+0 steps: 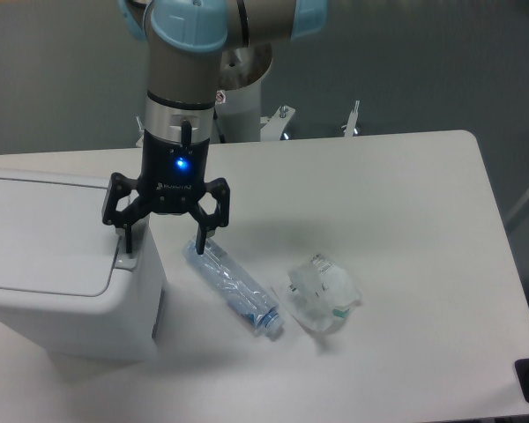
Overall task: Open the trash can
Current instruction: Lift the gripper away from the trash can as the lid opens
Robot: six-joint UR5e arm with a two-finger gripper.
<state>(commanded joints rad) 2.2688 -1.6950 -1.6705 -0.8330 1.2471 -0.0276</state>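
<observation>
Fixed camera: trash can (57, 264), white, lid shut, at table (406, 229) left edge. Gripper (162, 243) spread wide, one fingertip on the can's grey strip. Crushed plastic bottle (234, 286) and crumpled clear wrapper (322, 293) just right.

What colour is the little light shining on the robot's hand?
Blue. The light glows on the gripper body in the fixed camera view.
</observation>
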